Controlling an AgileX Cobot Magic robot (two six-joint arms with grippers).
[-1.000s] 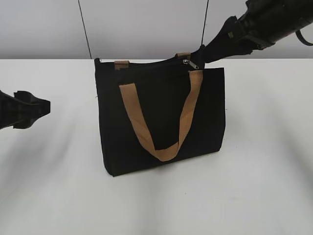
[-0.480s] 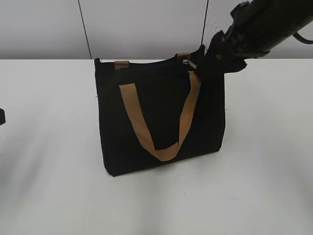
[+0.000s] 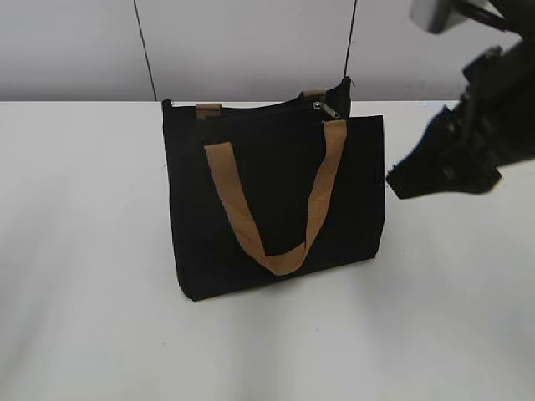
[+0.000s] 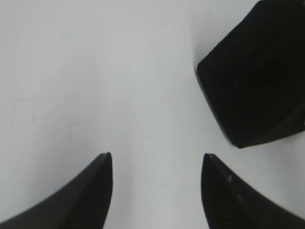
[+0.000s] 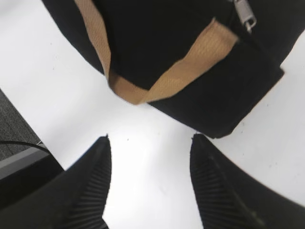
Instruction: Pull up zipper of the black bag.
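Zipper [image 3: 327, 109] sitting near the right end of the black bag's [image 3: 276, 209] top edge, small silver tab lying loose, nothing touching it. Bag lying flat mid-table, tan handle [image 3: 276, 209] drooping down the front.

Right gripper [image 3: 399, 182] off to the bag's right, well clear, fingers apart and empty in the wrist view. Left gripper [image 4: 157, 164] also spread wide, hovering over bare table near what looks like a dark corner of the bag, out of the exterior shot.

Probably best to come at the tab from above, pinch the tab only, not the fabric or handle. Might need the left one bracing the bag, since soft cloth would likely drag along.

White matte table [image 3: 84, 317], plain grey wall [image 3: 251, 42] behind, two thin dark cables [image 3: 146, 50] hanging down.
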